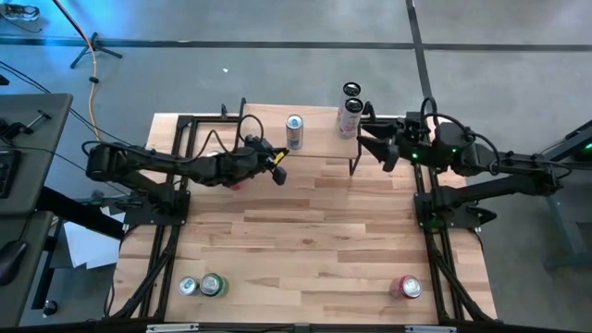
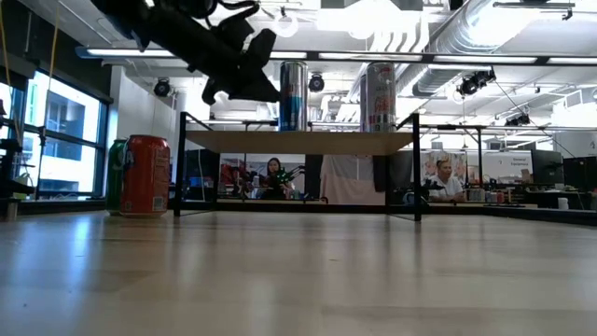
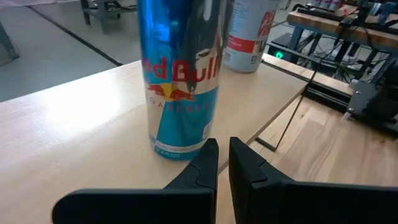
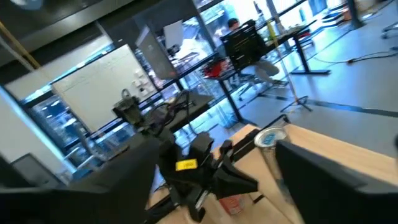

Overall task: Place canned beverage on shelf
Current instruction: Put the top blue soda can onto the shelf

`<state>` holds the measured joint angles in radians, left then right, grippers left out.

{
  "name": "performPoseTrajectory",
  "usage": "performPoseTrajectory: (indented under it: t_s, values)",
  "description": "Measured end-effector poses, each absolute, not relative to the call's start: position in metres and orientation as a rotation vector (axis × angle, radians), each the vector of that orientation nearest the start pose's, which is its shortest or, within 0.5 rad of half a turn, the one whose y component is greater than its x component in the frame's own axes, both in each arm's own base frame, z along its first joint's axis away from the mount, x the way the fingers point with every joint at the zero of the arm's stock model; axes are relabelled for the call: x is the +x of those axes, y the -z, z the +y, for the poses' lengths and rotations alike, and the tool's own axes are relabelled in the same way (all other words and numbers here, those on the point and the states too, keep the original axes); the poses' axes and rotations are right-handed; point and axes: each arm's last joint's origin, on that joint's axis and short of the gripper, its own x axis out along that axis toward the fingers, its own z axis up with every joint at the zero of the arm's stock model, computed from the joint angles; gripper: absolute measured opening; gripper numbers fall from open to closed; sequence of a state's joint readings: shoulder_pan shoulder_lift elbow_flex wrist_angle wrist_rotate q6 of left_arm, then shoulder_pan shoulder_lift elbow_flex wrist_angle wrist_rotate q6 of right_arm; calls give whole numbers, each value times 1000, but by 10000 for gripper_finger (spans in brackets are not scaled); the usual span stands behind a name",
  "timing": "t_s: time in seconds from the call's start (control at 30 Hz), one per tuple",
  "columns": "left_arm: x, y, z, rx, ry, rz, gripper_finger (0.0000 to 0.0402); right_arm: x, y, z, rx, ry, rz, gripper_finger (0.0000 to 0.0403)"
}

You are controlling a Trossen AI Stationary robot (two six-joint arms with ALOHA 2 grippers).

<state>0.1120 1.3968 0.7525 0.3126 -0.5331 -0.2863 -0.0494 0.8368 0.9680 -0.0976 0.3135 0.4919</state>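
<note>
The shelf stands at the table's far edge, already carrying the blue canned beverage and a white can to its right. The left gripper, fingers together and empty, sits just near of the blue can, apparently after release. The right gripper waits at the shelf's right end, jaws apart.

The right tool's own dark fingers loom blurred at either side, a wide gap between them; through it the left tool shows farther off, black with a yellow tag; a can's silver top sits on the light-wood shelf; beyond stand a whiteboard and office desks.
</note>
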Motion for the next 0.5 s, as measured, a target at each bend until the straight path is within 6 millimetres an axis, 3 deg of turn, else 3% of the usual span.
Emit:
performPoseTrajectory:
  t_s: [0.17, 0.2, 0.37, 0.5]
  values:
    - [290, -235, 47, -167, -676, 246, 0, 172, -389, -18, 456, 369, -62, 53]
    - [290, -235, 47, -161, -678, 246, 0, 172, -387, -18, 450, 384, -47, 27]
    - [289, -235, 55, -156, -703, 247, 0, 171, -381, -20, 462, 480, -7, 31]
    - [287, -235, 62, -165, -702, 250, 0, 171, -380, -20, 453, 480, 5, 4]
